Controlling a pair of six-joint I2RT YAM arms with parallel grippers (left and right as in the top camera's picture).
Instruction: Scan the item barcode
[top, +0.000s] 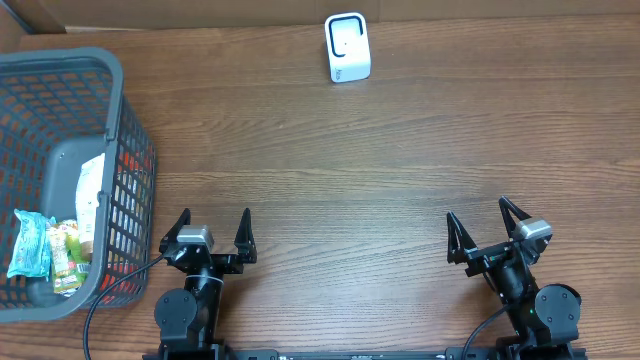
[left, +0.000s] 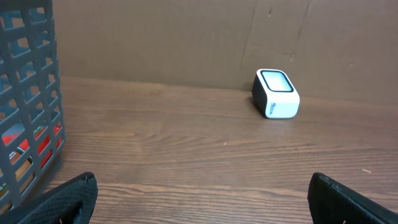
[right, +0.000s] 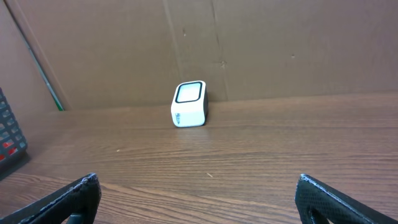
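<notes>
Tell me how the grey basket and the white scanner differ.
The basket is dark grey open mesh; the scanner is solid white with a dark-framed window. The basket is far larger than the scanner. The basket sits at the left edge of the table and holds packets; the scanner stands alone at the far edge. Both rest on the wooden table.

Grey basket (top: 112, 75) on counter (top: 350, 170), left side, packets (top: 40, 248) inside. White scanner (top: 347, 47) at far edge (upright). Near edge: left claw (top: 214, 222), right claw (top: 478, 214), both spread wide.
</notes>
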